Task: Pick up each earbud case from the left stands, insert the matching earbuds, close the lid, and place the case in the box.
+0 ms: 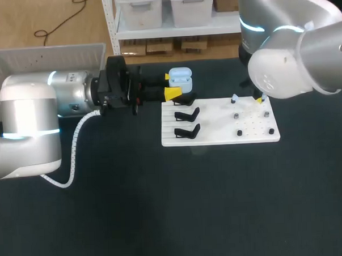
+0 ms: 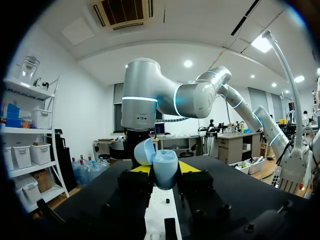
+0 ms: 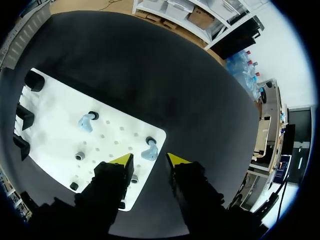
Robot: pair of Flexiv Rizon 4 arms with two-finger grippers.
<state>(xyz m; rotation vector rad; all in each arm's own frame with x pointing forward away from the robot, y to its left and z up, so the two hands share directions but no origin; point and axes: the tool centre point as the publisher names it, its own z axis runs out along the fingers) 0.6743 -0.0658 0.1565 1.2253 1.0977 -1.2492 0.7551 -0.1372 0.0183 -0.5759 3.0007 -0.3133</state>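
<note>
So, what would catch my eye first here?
First, the pale blue earbud case, its lid open, clamped in the left gripper near the left end of the white board. Next, the right gripper, with its yellow-tipped fingers open, hanging just over a small blue earbud at the board's opposite end.

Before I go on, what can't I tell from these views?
- Right wrist view: how high the right gripper is over the earbud; it is seen from straight above.
- Head view: right gripper mostly hidden by its own arm.
- Left wrist view: inside of the earbud case, hidden by its own wall; too small in the head view.
</note>
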